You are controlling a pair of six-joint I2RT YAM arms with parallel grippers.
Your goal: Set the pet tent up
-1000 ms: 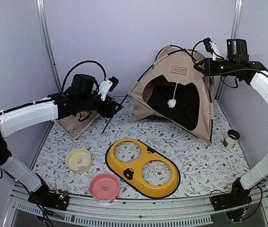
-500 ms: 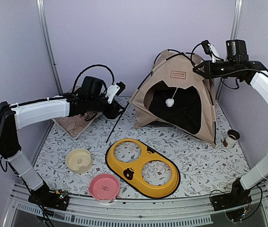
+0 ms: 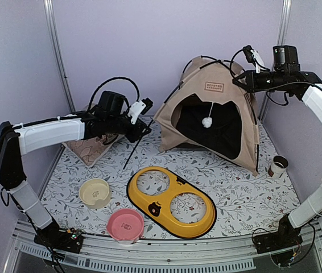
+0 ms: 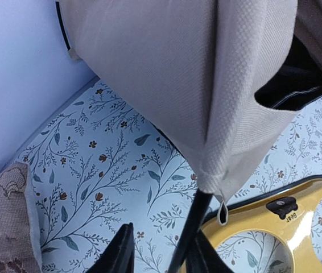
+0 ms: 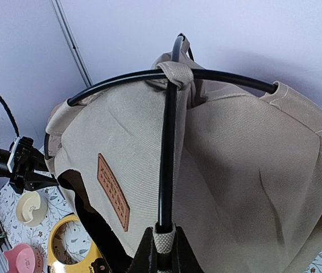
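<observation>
Pole (image 4: 187, 236) sits inside narrowing, unclenched left pincer (image 4: 162, 245); right pincer (image 5: 162, 243) keeps grasping pet tent (image 5: 235, 170).

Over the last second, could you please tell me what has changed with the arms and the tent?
The left gripper reached right toward the pet tent and narrowed its jaws around the tent's loose black pole, with a gap still showing on one side. The right gripper stayed shut on the pole sleeve at the tent's top. The rest stayed put.
</observation>
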